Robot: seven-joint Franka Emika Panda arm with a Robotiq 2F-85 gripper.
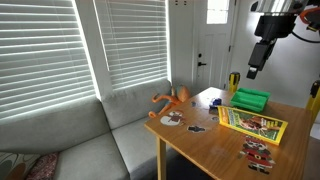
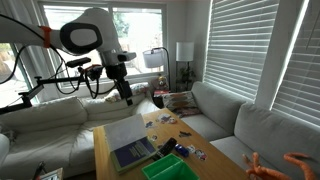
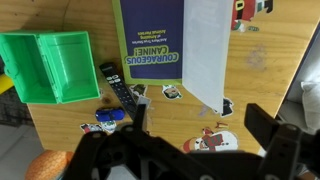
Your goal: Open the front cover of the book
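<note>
The book [image 3: 150, 40] lies on the wooden table, showing a blue page with the words "COURAGEOUS CANINE". Its front cover [image 3: 205, 45] is turned up beside that page, white inner side towards the wrist camera. In an exterior view the book [image 2: 132, 152] shows a blue page with the white sheet [image 2: 128, 130] next to it. In an exterior view the yellow-bordered red-green picture side [image 1: 252, 124] shows. My gripper [image 3: 200, 112] hangs high above the table, open and empty, apart from the book; it shows in both exterior views [image 1: 252, 70] [image 2: 126, 97].
A bright green box [image 3: 45, 65] [image 1: 250, 99] stands beside the book, with a black remote [image 3: 120, 88] next to it. Small colourful cut-out pieces [image 3: 215, 140] lie scattered on the table [image 3: 80, 125]. An orange figure [image 1: 172, 98] sits at the table's corner by the grey sofa [image 1: 70, 140].
</note>
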